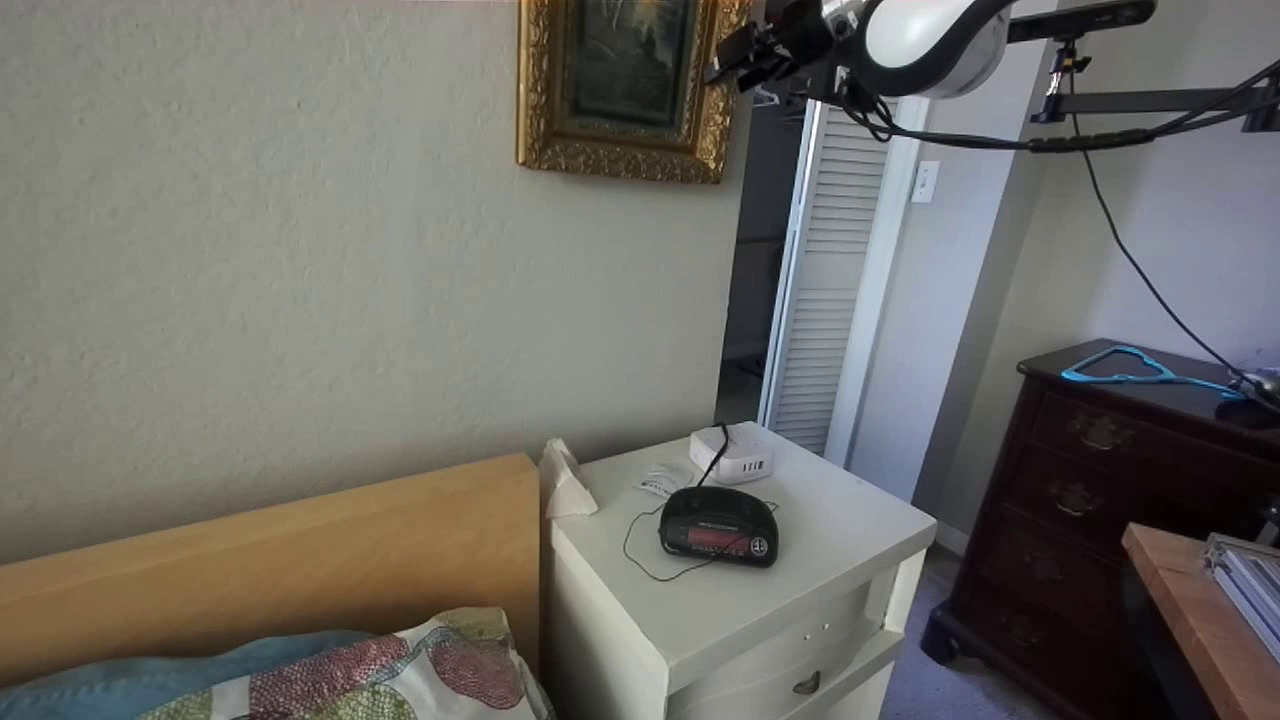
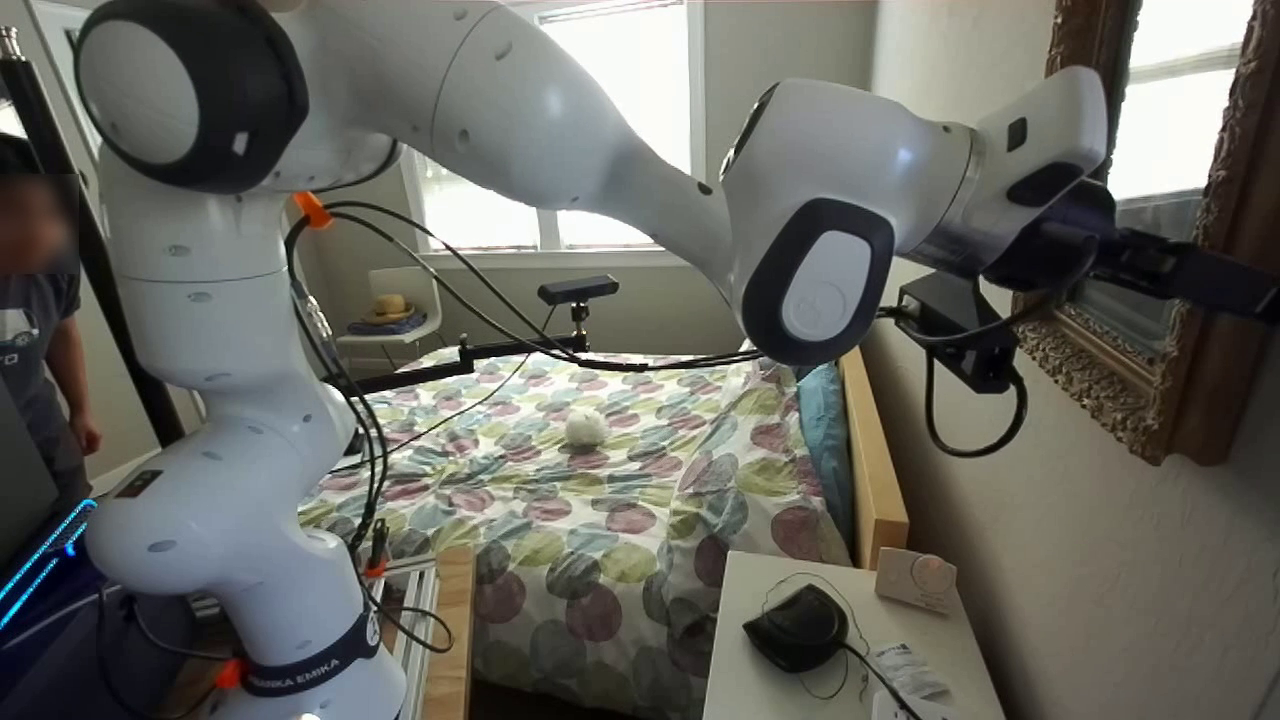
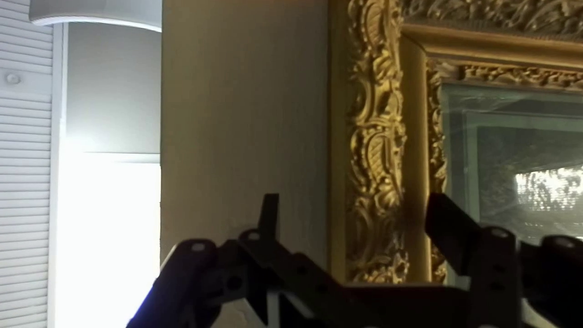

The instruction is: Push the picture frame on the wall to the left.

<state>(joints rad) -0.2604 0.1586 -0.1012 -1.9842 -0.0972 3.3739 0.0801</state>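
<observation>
The picture frame [image 1: 625,152], ornate and gilded around a dark painting, hangs on the pale wall [image 1: 350,260]. Its top is cut off in both exterior views; it also shows in an exterior view [image 2: 1105,385]. My black gripper [image 1: 724,66] is at the frame's right edge, on the side towards the louvred door; it also shows in an exterior view [image 2: 1225,285]. In the wrist view, which stands upside down, my gripper [image 3: 353,202] is open. One finger is before the bare wall [image 3: 246,114], the other before the frame's [image 3: 375,136] inner edge. I cannot tell whether either touches.
Below stands a white nightstand [image 1: 640,600] with a black clock radio [image 1: 718,525] and a white box [image 1: 735,455]. A wooden headboard [image 1: 300,545] runs along the wall. A louvred door [image 1: 835,270] and dark opening lie beside the frame. Cables hang from the arm.
</observation>
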